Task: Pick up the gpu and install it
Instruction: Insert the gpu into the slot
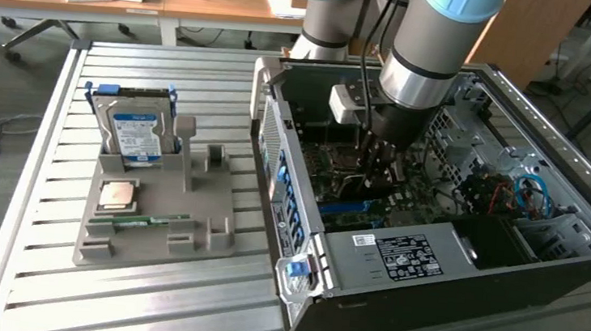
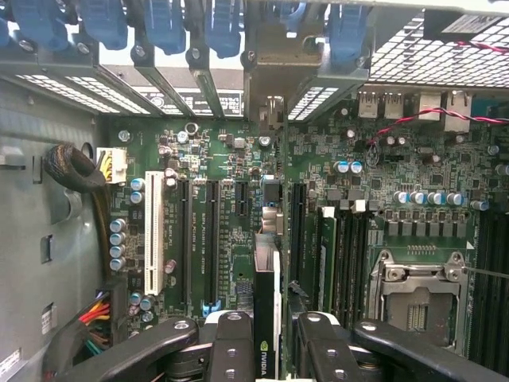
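The gpu [image 2: 266, 318] shows edge-on in the wrist view, a thin dark card with a small logo near its held end and a grey metal bracket [image 2: 270, 72] at its far end. My gripper [image 2: 270, 354] is shut on it, one black finger [image 2: 231, 350] on each side. The card hangs over the green motherboard [image 2: 231, 151], between the black expansion slots [image 2: 211, 239] and the memory slots. In the exterior view my gripper [image 1: 380, 157] reaches down inside the open computer case [image 1: 406, 261], close above the board.
On the slatted table a grey holder [image 1: 201, 242] carries a hard drive [image 1: 139, 130], a processor [image 1: 119, 195] and a green memory stick [image 1: 144, 220]. Inside the case are a white slot [image 2: 153, 231], a processor socket [image 2: 417, 290], cable bundles [image 2: 95, 318] and blue bracket clips [image 2: 159, 24].
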Motion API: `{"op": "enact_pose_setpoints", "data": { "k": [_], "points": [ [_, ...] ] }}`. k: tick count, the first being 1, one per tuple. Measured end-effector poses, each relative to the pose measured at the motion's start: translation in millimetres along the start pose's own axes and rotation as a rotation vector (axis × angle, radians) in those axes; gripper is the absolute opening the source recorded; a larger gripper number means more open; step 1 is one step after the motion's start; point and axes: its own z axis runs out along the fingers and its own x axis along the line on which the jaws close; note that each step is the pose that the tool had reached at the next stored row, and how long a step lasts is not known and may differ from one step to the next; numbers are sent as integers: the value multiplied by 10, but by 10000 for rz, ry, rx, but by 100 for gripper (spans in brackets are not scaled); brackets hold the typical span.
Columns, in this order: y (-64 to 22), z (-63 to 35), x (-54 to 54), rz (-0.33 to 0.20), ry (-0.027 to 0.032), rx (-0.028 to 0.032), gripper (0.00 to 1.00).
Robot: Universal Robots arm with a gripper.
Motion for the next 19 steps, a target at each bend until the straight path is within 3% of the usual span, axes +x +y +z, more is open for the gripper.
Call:
{"op": "enact_pose_setpoints", "data": {
  "k": [19],
  "points": [
    [23,8,-1,2,-1,1,26]
  ]
}}
